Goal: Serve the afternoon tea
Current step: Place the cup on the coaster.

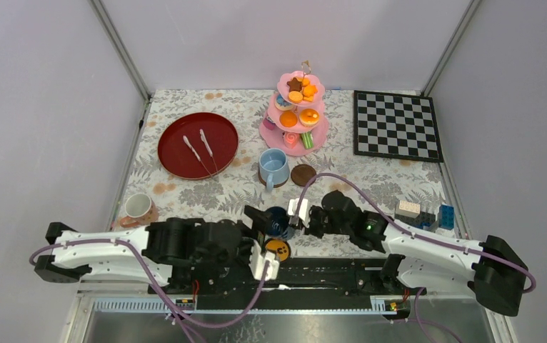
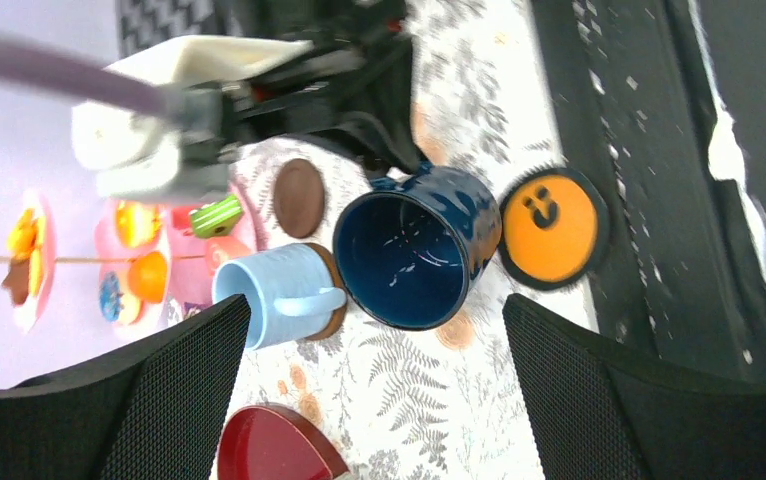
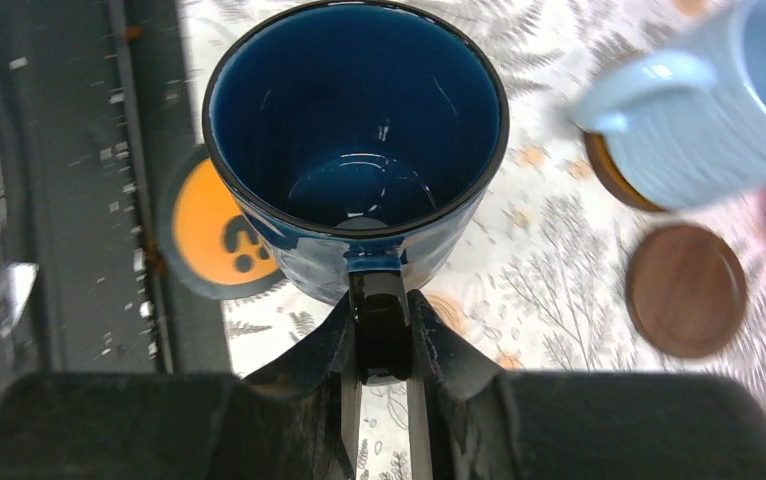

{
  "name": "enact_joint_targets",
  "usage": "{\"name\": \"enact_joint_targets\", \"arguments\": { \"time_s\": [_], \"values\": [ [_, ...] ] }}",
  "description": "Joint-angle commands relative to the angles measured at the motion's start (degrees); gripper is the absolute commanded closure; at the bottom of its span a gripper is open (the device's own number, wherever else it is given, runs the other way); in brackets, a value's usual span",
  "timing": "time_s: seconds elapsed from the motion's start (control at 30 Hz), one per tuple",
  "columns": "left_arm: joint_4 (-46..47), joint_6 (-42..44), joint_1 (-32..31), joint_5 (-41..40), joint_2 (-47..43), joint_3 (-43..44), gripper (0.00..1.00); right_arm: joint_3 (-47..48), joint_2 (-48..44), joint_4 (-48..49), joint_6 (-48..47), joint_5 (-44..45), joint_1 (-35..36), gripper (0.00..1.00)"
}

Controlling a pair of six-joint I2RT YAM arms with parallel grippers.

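My right gripper (image 3: 382,345) is shut on the handle of the dark-blue cup (image 3: 354,150), which is upright and empty near the table's front edge (image 1: 278,221). My left gripper (image 2: 379,400) is open just left of that cup (image 2: 411,262), its fingers (image 2: 164,400) clear of it. The light-blue cup (image 1: 273,166) stands on a brown saucer, with a bare saucer (image 1: 303,174) to its right. At the back, the pink three-tier stand (image 1: 295,136) carries toy pastries and a star biscuit. A white cup (image 1: 138,205) sits on a saucer at the far left.
An orange disc with a black rim (image 1: 278,249) lies by the front edge, next to the dark-blue cup. A red tray (image 1: 174,146) holding two pieces of cutlery is at the back left, a chessboard (image 1: 397,125) at the back right, and building blocks (image 1: 420,212) at the right.
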Motion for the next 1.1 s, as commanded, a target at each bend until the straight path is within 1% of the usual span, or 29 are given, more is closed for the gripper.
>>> {"name": "enact_joint_targets", "arguments": {
  "time_s": [0.0, 0.13, 0.27, 0.33, 0.4, 0.47, 0.6, 0.67, 0.8, 0.93, 1.07],
  "values": [
    [12.8, -6.1, 4.6, -0.7, -4.4, -0.5, 0.01, -3.1, -5.4, 13.1, 11.5, 17.4, 0.3, 1.0],
    [21.0, -11.2, 10.1, -1.9, -7.1, -1.5, 0.01, -4.9, -7.9, 12.3, 19.5, 33.6, 0.2, 1.0],
    [25.5, -19.7, 19.0, -2.5, -4.9, -0.5, 0.01, -4.3, -7.1, 11.7, 24.4, 45.1, 0.0, 1.0],
    [25.4, -25.4, 24.4, -0.9, -2.5, 1.2, 0.01, -4.7, -6.1, 14.0, 25.9, 51.3, 0.0, 1.0],
    [23.9, -30.9, 29.0, 0.8, 0.5, 3.7, 0.01, -4.7, -4.9, 16.0, 30.9, 58.5, -0.2, 1.0],
    [21.4, -34.7, 31.7, 1.8, 3.6, 6.8, 0.01, -4.0, -2.9, 18.7, 35.5, 65.2, -0.7, 1.0],
    [20.0, -37.9, 34.6, 1.1, 7.1, 8.5, 0.01, 0.8, 5.4, 24.3, 38.8, 74.0, -0.8, 1.0],
    [21.5, -39.0, 36.0, -0.1, 6.9, 7.9, 0.01, 3.6, 10.4, 27.1, 39.7, 76.8, -0.8, 1.0],
    [24.0, -41.5, 38.8, -2.1, 4.7, 6.5, 0.01, 5.5, 17.8, 35.4, 41.0, 77.1, -0.8, 1.0],
    [23.9, -43.8, 39.7, -3.5, 2.6, 5.7, 0.01, 8.9, 23.6, 35.7, 43.0, 78.1, -0.8, 1.0],
    [23.5, -44.0, 40.1, -3.9, 1.7, 4.8, 0.01, 10.9, 26.4, 33.5, 45.1, 78.4, -0.8, 1.0]
  ]
}}
